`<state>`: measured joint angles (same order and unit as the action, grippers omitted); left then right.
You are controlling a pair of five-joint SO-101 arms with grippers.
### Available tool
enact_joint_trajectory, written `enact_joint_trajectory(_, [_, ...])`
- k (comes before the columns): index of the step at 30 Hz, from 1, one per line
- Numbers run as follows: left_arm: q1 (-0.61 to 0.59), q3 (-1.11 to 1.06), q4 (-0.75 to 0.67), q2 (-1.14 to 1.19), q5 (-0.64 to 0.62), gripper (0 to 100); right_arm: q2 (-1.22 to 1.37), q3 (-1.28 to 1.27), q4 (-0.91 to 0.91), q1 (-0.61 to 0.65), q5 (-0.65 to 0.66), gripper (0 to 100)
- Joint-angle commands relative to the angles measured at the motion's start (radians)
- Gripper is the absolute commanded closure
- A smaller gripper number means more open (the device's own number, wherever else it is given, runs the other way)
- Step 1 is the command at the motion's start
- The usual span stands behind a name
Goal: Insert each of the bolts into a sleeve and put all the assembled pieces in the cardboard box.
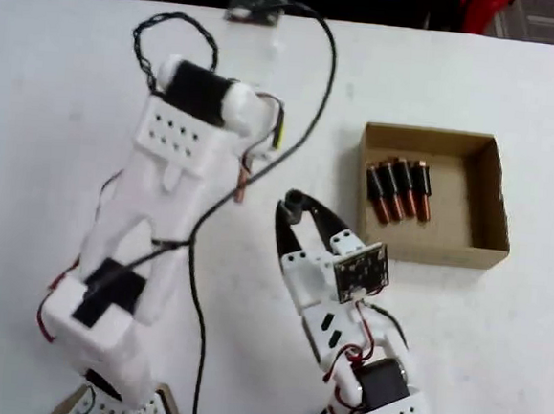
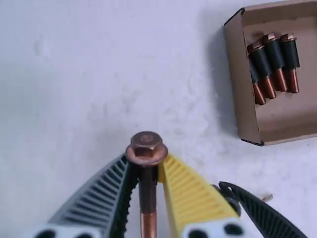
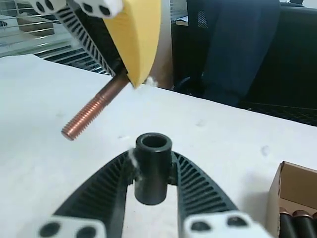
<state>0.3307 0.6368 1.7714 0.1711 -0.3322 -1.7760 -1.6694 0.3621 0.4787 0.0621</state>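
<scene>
My left gripper (image 2: 146, 161) is shut on a copper bolt (image 2: 147, 191), hex head (image 2: 146, 148) just past the grey and yellow fingers. In the high view that bolt (image 1: 242, 180) hangs under the left gripper (image 1: 261, 146), just left of the right gripper (image 1: 294, 210). My right gripper (image 3: 152, 158) is shut on a black sleeve (image 3: 151, 171), bore facing up. The bolt's threaded tip (image 3: 74, 130) hangs a little above and beside the bore, tilted. The cardboard box (image 1: 484, 199) lies to the right and holds several assembled pieces (image 1: 398, 190).
A black cable (image 1: 308, 123) loops from the table's back across the middle, between the arms. A small dark board (image 1: 258, 2) sits at the far edge. Bare white table (image 1: 57, 75) surrounds the box. A dark chair (image 3: 233, 49) stands beyond the table.
</scene>
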Motion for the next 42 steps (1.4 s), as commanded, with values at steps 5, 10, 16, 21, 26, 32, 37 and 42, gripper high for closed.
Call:
enact_joint_trajectory(5, [0.024,-0.158,-0.097,-0.289,0.071,98,-0.024,-0.021,-0.001,0.013,-0.008,98.1])
enact_joint_trajectory(10, [0.028,-0.322,-0.204,-0.463,0.115,98,-0.024,-0.021,-0.007,0.038,-0.008,98.1])
enact_joint_trajectory(16, [0.028,-0.611,-0.423,-0.700,0.123,98,-0.024,-0.021,-0.015,0.119,-0.008,98.1])
enact_joint_trajectory(21, [0.027,-0.868,-0.644,-0.883,0.123,98,-0.024,-0.021,-0.051,0.120,-0.008,98.1])
enact_joint_trajectory(26, [0.030,-1.059,-0.833,-1.036,0.123,98,-0.024,-0.021,-0.050,0.120,-0.008,98.1])
enact_joint_trajectory(32, [0.059,-1.283,-1.033,-1.155,0.115,98,-0.024,-0.021,-0.035,0.122,-0.008,98.1])
enact_joint_trajectory(37, [0.148,-1.409,-1.154,-1.241,0.118,98,-0.024,-0.021,-0.030,0.122,-0.008,98.1])
enact_joint_trajectory(42, [0.176,-1.470,-1.201,-1.311,0.120,98,-0.024,-0.021,-0.022,0.122,-0.008,98.1])
